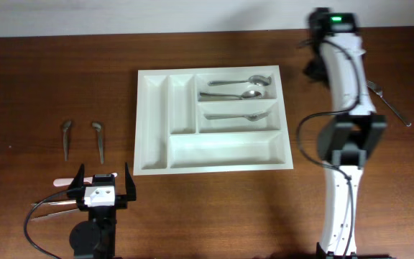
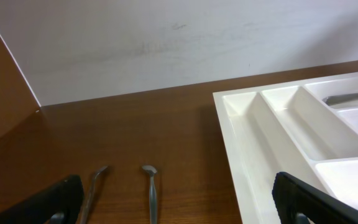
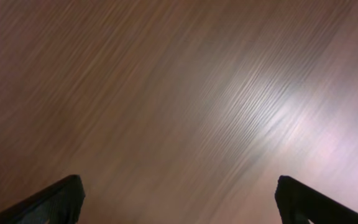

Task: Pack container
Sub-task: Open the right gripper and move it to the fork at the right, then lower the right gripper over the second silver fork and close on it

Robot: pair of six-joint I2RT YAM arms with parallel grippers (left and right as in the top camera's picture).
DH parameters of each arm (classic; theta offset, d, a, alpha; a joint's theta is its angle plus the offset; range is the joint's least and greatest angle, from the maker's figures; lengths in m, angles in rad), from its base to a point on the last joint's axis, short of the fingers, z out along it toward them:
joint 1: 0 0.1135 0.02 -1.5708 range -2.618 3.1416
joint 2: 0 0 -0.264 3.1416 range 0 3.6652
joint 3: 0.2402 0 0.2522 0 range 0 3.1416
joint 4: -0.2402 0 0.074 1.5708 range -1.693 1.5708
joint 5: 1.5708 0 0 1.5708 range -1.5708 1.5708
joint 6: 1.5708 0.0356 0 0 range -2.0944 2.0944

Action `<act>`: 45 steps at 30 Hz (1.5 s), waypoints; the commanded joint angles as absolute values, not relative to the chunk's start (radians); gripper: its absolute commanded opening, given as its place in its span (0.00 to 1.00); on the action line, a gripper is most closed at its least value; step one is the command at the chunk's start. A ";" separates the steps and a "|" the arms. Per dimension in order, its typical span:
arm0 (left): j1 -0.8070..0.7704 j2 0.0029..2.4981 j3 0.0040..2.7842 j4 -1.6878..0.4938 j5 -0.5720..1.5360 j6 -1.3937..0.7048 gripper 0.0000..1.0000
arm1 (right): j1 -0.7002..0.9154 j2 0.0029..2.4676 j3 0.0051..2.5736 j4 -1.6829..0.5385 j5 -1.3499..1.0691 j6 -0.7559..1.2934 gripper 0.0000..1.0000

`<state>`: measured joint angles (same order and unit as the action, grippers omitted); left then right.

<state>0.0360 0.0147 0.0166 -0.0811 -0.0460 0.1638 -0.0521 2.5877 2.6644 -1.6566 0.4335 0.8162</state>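
Note:
The white container (image 1: 153,119) lies in the middle of the table and also shows in the left wrist view (image 2: 247,134). Its top crosswise compartment holds two spoons (image 1: 239,86). The one below holds one utensil (image 1: 239,114). Two loose utensils (image 1: 66,137) (image 1: 98,141) lie left of it, and they show in the left wrist view (image 2: 94,186) (image 2: 151,193). A fork (image 1: 390,103) lies at the far right. My left gripper (image 1: 105,185) is open and empty near the front edge. My right gripper (image 1: 352,144) is open and empty over bare wood (image 3: 179,93), right of the container.
A pale pink-white object (image 1: 67,180) and a thin utensil (image 1: 52,208) lie under and beside the left gripper. A white wall (image 2: 166,43) borders the table's far edge. The right arm (image 1: 347,65) stretches along the right side. The right wrist view is blurred.

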 commanded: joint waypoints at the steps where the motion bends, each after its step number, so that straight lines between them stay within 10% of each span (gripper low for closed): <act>1: 0.042 0.006 0.009 -0.078 -0.057 0.154 0.99 | -0.145 2.565 2.665 -1.617 0.456 0.311 0.99; 7: 0.042 0.006 0.009 -0.078 -0.057 0.154 0.99 | -0.331 2.568 2.661 -1.592 -0.026 -0.101 0.99; 21: 0.042 0.006 0.009 -0.078 -0.057 0.154 0.99 | -0.635 2.572 2.661 -1.510 -0.059 -0.490 0.99; 45: 0.042 0.006 0.009 -0.078 -0.057 0.154 0.99 | -0.520 2.655 2.649 -1.253 -0.117 -0.886 0.98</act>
<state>0.0360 0.0147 0.0166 -0.0811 -0.0460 0.1635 -0.5179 2.6049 2.6640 -1.2560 -0.1005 -0.8608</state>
